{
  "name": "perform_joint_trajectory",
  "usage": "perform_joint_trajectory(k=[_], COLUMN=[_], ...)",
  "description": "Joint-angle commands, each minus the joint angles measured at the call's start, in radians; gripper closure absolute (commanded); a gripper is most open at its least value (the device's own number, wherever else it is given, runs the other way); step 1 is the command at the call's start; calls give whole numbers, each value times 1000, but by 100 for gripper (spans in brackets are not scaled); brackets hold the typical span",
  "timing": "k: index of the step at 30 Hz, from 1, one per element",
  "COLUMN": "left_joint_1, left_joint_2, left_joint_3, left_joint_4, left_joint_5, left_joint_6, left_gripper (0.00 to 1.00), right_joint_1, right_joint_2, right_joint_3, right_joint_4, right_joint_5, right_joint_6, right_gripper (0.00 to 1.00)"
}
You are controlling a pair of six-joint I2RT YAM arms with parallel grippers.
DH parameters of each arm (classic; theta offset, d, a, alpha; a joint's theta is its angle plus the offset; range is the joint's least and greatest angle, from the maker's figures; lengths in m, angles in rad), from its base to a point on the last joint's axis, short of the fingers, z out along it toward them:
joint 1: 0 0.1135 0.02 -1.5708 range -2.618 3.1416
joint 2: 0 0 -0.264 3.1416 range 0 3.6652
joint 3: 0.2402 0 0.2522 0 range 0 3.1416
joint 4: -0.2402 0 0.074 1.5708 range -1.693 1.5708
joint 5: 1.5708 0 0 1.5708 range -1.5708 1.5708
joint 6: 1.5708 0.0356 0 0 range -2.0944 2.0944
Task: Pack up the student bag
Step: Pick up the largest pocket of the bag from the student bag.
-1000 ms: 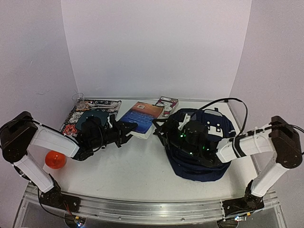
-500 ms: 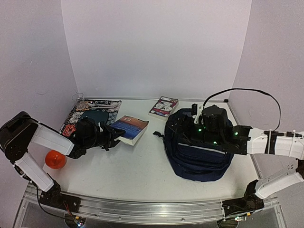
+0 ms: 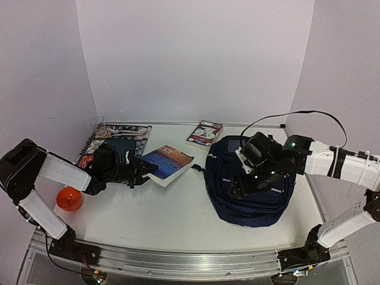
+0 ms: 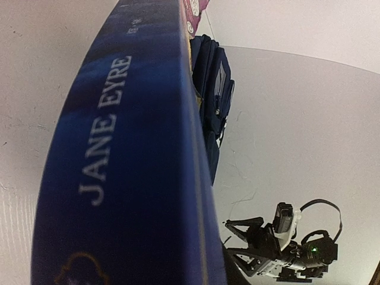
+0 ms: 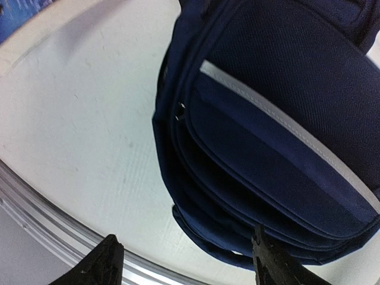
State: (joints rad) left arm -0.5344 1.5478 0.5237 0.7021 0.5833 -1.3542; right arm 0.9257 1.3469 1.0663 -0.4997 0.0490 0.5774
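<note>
The student bag, navy with grey-white stripes, lies right of centre. It also shows in the right wrist view and the left wrist view. My left gripper is shut on the near left edge of a blue book, which is tilted up off the table. Its spine, reading JANE EYRE, fills the left wrist view and hides the fingers. My right gripper is open and empty, hovering over the bag's front pockets. Its dark fingertips stand wide apart, clear of the fabric.
A small red-and-white-covered book lies behind the bag. A black patterned mat with a teal oval lies at back left. An orange ball sits by the left arm. The metal rail runs along the front edge.
My left gripper has pulled the blue book toward the near left and tipped it up. My right arm drew back from the blue book to the right, and its gripper now points down over the bag's front.
</note>
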Motion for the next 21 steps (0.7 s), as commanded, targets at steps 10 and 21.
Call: perform_joint_trajectory(k=[10, 21], left_joint_1=[25, 26], left_joint_2=[-73, -86], left_joint_3=[127, 135], left_joint_4=[16, 0], left_joint_5=[96, 112], left_joint_6=[159, 161], left_gripper=[100, 100], right_joint_1=[-2, -2], right_joint_2=[221, 341], right_joint_3=[102, 104], right_joint_4=[-227, -267], right_joint_5=[50, 166], right_joint_6=[-166, -168], right_gripper=[29, 41])
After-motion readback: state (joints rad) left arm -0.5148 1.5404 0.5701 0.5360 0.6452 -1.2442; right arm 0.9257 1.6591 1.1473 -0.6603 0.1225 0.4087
